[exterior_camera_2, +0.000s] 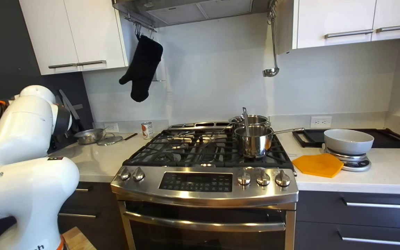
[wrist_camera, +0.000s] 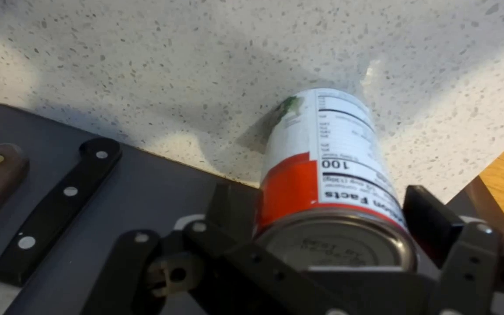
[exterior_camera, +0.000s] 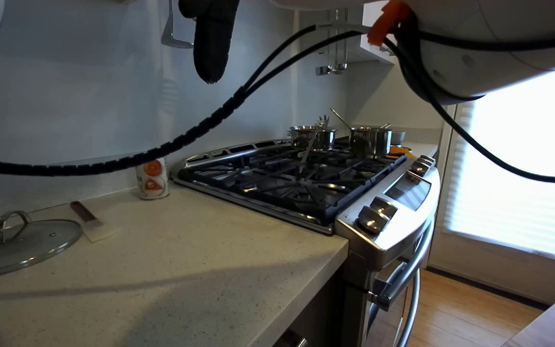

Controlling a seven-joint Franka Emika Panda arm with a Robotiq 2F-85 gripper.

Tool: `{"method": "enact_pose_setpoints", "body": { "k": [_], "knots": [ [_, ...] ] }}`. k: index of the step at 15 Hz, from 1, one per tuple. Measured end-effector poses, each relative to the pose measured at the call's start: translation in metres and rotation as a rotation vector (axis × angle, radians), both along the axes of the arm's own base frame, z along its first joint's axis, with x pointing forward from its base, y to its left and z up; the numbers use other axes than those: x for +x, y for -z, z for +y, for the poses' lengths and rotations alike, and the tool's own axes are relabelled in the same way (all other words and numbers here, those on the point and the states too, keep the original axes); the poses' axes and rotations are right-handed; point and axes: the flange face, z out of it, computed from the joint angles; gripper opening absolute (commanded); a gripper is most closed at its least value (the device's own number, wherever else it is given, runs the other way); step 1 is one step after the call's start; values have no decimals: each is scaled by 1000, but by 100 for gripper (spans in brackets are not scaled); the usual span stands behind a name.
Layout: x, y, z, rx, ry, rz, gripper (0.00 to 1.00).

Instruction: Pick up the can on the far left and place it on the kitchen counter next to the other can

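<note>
While the claw (wrist_camera: pixel 331 208) is open around the red-and-white can (wrist_camera: pixel 328 175), its own frame hides part of the near end.

- my own claw (wrist_camera: pixel 328 208) is rocking black with little silvery dots
- the can (wrist_camera: pixel 335 179) in my wrist view is wearing white, a red block, black print, a dab of green and a silvery rim
- the other can (exterior_camera: pixel 153 178) is flashing orange-red pics on white
- kitchen counter (exterior_camera: pixel 176 246) is doing beige with grey specks
- that flat mat (exterior_camera_2: pixel 317 165) is screaming orange lol
- oven mitt (exterior_camera_2: pixel 145 66) is going all black
</note>
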Motion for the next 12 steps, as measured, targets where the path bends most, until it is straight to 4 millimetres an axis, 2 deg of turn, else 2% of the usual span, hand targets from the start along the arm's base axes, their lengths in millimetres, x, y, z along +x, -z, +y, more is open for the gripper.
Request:
{"method": "enact_pose_setpoints", "body": {
  "k": [2,3,4,6,12],
  "knots": [
    [-2,1,2,1,-8,12,100],
    [-3,2,2,2,-12,17,93],
    [-3,3,3,1,-17,23,74],
    [-4,4,4,0,-23,31,58],
    [0,2,2,-25,-3,42,58]
  ]
}}
